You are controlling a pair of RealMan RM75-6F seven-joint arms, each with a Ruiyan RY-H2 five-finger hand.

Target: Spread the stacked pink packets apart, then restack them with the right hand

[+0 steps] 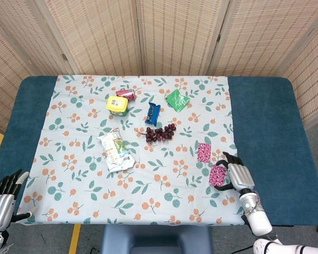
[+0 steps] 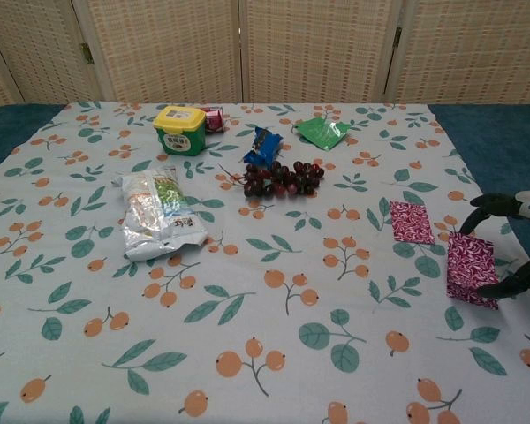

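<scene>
Beside the right hand, the three pink packets lie lengthwise front-to-back.

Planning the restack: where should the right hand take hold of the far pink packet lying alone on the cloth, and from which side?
Probably at its near short edge. The far pink packet lies flat on the tablecloth, apart from the near pink packets beside the right hand. Being thin and flat, it offers only edges; the fingers would come from the robot's side, sliding under that edge to pinch it.

head overhead, chest low, shared table
</scene>
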